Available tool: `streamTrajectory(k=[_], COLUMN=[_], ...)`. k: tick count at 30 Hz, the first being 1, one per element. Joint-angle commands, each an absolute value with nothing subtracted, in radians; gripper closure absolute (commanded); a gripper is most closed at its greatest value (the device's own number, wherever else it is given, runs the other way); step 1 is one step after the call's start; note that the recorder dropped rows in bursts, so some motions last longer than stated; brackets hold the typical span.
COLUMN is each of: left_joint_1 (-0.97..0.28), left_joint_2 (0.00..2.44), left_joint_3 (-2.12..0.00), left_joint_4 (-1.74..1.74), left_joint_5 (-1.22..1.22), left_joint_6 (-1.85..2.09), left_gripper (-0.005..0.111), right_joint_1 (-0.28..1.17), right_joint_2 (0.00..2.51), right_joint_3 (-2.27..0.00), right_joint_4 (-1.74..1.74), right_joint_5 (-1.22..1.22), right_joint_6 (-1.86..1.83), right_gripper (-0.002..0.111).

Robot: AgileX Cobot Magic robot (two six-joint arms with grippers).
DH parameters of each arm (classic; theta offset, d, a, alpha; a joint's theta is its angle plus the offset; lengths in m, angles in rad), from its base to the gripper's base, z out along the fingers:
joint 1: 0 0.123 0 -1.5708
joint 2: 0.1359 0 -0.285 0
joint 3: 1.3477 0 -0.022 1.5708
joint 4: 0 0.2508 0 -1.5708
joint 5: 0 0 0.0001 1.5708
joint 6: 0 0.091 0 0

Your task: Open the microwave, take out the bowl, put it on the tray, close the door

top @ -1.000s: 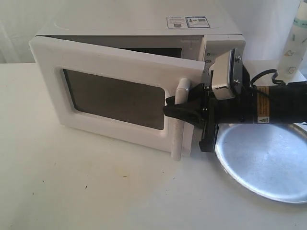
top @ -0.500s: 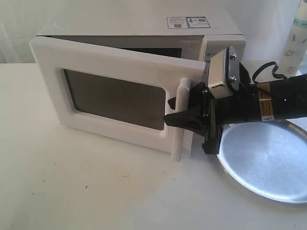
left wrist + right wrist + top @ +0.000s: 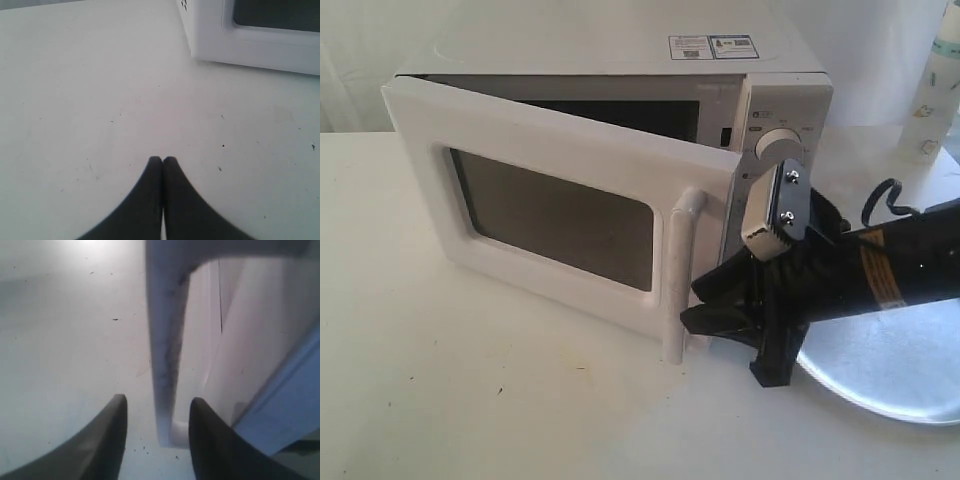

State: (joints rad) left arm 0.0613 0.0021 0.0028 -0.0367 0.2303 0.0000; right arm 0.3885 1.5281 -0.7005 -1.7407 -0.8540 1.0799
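Observation:
The white microwave (image 3: 620, 60) stands at the back of the table with its door (image 3: 550, 200) swung partly open. The bowl is hidden. My right gripper (image 3: 692, 305) is open, low beside the bottom end of the door's white bar handle (image 3: 677, 270). In the right wrist view the handle (image 3: 162, 350) runs down between the spread black fingers (image 3: 117, 415) of the right gripper (image 3: 159, 407), which do not press on it. The silver tray (image 3: 900, 380) lies at the right, partly under the right arm. My left gripper (image 3: 162, 159) is shut and empty over bare table, near the door's lower corner (image 3: 210, 45).
A round white knob (image 3: 778, 143) shows on the microwave's panel beside the open door. A white bottle with a teal label (image 3: 938, 80) stands at the back right. A coiled black cable (image 3: 885, 195) hangs by the right arm. White tabletop (image 3: 470, 400) spreads in front.
The right gripper has come off the handle's middle, dropped lower and drawn back to the right. The door has swung a little further open. The knob is now uncovered.

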Motion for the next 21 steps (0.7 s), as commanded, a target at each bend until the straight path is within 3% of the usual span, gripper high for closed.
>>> streamTrajectory(k=[1, 5, 15, 21], left_joint_1=[0.057, 0.057, 0.057, 0.057], left_joint_2=[0.0, 0.0, 0.0, 0.0], left_joint_3=[0.0, 0.0, 0.0, 0.0], left_joint_4=[-0.045, -0.045, -0.045, -0.045], left_joint_5=[0.233, 0.233, 0.233, 0.233], left_joint_6=[0.0, 0.0, 0.0, 0.0], left_gripper=[0.107, 0.107, 0.107, 0.107], right_joint_1=[0.387, 0.387, 0.403, 0.403], right_joint_2=[1.506, 1.456, 1.251, 1.201], right_joint_3=[-0.689, -0.689, -0.685, -0.685], right_joint_4=[-1.744, -1.744, -1.744, -1.744], right_joint_5=[-0.931, -1.221, -1.221, -1.221], right_joint_6=[1.085, 1.097, 1.213, 0.938], right_gripper=[0.07, 0.07, 0.07, 0.073])
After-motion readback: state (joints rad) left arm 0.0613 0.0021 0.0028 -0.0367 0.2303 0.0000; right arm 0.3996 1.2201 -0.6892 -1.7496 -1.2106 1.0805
